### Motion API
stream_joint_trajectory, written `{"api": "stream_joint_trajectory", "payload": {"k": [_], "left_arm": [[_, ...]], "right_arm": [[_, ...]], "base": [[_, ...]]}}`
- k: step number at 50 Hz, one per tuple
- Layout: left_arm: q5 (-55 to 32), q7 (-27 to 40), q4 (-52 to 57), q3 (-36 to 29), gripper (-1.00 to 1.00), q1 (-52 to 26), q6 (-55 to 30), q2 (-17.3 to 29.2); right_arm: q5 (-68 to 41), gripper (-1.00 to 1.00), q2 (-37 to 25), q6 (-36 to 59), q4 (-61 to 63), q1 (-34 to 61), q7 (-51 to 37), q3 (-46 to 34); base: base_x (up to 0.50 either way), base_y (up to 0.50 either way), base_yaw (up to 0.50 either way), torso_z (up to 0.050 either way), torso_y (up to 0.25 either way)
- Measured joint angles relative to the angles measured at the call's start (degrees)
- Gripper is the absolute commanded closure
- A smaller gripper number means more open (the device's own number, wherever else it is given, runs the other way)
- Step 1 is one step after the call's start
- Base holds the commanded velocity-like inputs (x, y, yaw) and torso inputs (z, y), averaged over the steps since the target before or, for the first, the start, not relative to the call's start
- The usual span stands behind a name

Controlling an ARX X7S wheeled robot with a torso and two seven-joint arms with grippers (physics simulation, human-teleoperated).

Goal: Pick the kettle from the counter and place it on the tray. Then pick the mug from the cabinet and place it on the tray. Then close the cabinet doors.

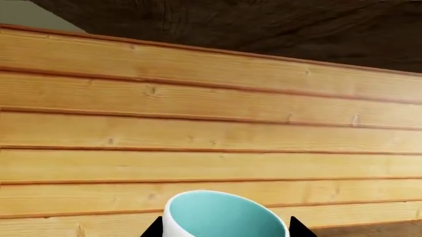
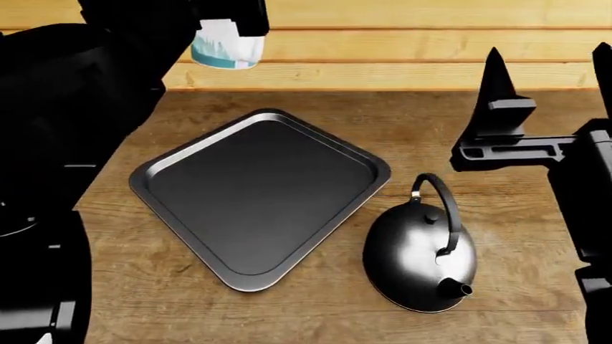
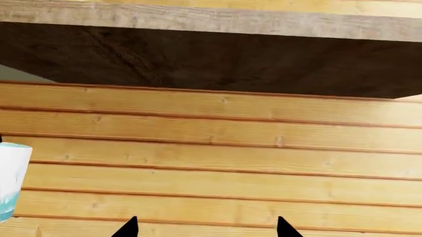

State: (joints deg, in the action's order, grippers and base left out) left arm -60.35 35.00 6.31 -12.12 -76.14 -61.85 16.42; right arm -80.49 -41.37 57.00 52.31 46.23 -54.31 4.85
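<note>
- Brown wood-grain counter, running back to a wall of pale horizontal planks.
- Dark, rough-grained wooden underside overhead, above the planks in both wrist views.
- Left gripper clenched on the mug; black fingertips flanking the white wall, teal interior facing the wrist camera.
- Mug held in the air at the upper left of the head view, over the back edge of the counter and just short of the planks.
- Tray flat on the counter below the left gripper and nearer the robot, one corner pointing toward it; dark grey floor bare, rim silvery.
- Kettle on the counter just beside the tray's right edge, outside the rim, below the right gripper and nearer the robot; arched handle up, spout toward the robot.
- Right gripper released, raised well above the counter, two black fingertips spread apart with nothing between them, facing the planks.
- Edge of the mug visible off to the side in the right wrist view.
- No brand, label or legible writing on any object.
</note>
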Motion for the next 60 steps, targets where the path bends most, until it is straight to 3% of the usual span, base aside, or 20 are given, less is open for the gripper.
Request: {"api": "stream_joint_trajectory", "payload": {"k": [16, 24, 33, 44, 60], "left_arm": [[10.14, -8.82, -11.43, -5.98, 1.0, 4.91, 12.36, -1.46], [16.26, -14.16, -25.92, -8.83, 1.0, 4.36, 21.34, -4.74], [21.25, -20.65, -49.32, -11.31, 1.0, -0.2, 33.4, -10.44], [10.53, -24.01, -69.03, -25.0, 1.0, -5.41, 44.28, -14.42], [-4.16, -25.42, -78.37, -41.48, 1.0, -8.75, 50.44, -15.94]], "right_arm": [[-4.67, -1.0, -2.24, 1.56, -1.96, 7.02, -3.82, -1.44], [-6.04, -1.0, -2.92, 1.97, -2.27, 9.04, -5.1, -2.02], [-6.82, -1.0, -3.2, 2.44, -2.44, 10.56, -6.14, -2.96], [-6.85, -1.0, -3.44, 2.67, -2.69, 10.93, -6.49, -3.62], [-6.86, -1.0, -3.56, 2.49, -2.8, 10.87, -6.48, -4.08]], "base": [[0.0, 0.0, 0.0, 0.0, 0.001], [0.0, 0.0, 0.0, 0.0, 0.0], [0.0, 0.0, 0.0, 0.0, 0.001], [0.0, 0.0, 0.0, 0.0, 0.0], [0.26, 0.0, 0.0, 0.001, 0.001]]}}
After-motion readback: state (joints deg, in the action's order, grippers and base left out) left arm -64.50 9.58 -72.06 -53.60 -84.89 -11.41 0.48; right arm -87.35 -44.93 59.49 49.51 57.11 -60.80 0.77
